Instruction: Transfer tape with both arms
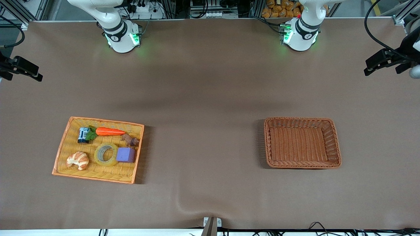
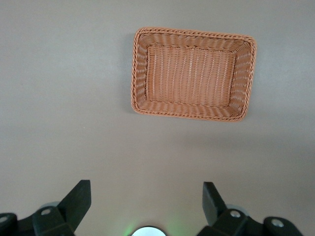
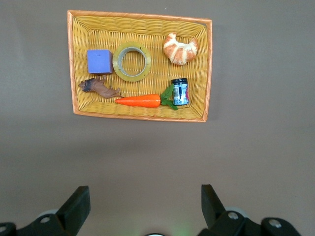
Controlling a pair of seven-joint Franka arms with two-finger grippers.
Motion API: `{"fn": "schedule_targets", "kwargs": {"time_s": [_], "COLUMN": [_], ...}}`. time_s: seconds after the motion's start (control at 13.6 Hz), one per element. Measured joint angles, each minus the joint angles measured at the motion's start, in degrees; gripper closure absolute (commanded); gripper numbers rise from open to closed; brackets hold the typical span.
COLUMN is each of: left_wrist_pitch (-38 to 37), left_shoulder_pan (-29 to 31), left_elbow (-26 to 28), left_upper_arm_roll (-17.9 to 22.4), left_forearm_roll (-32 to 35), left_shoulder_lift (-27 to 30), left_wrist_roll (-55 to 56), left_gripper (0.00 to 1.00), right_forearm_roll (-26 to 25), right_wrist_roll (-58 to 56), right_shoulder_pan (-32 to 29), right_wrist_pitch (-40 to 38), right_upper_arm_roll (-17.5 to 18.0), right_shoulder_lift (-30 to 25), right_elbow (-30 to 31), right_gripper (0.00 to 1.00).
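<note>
- The tape [image 1: 106,154] lay flat in the yellow wicker tray [image 1: 62,147] at the right arm's end of the table, touching the purple cube [image 1: 125,154] beside it and with the croissant [image 1: 78,160] just beside it on the opposite flank.
- Farther from the front camera in the same tray lay a toy carrot [image 1: 109,131], a small can [image 1: 83,134] and a brown animal figure [image 1: 130,140].
- The brown wicker basket [image 1: 334,144] sat at the left arm's end of the table, holding nothing.
- The right gripper [image 3: 142,206] waited high above bare tablecloth [image 1: 203,98] short of the tray, its jaws spread wide and grasping nothing.
- The left gripper [image 2: 145,204] hung likewise over bare cloth short of the brown basket, jaws released and holding nothing.
</note>
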State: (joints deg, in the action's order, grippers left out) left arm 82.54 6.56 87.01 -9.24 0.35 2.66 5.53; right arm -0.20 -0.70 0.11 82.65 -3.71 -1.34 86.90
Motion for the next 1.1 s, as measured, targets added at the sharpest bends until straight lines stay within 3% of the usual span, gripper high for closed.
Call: {"fn": "schedule_targets", "kwargs": {"time_s": [1.1], "left_wrist_pitch": [-0.65], "left_shoulder_pan": [0.1], "left_elbow": [1.03], "left_upper_arm_roll": [-0.01], "left_forearm_roll": [0.0], "left_shoulder_lift": [-0.19], "left_wrist_roll": [0.0], "left_gripper": [0.0], "right_forearm_roll": [0.0], "right_wrist_roll": [0.0], "right_shoulder_pan": [-0.03], "right_wrist_pitch": [0.0], "right_upper_arm_roll": [-0.02], "right_shoulder_lift": [0.13], "right_elbow": [0.0], "right_gripper": [0.0]}}
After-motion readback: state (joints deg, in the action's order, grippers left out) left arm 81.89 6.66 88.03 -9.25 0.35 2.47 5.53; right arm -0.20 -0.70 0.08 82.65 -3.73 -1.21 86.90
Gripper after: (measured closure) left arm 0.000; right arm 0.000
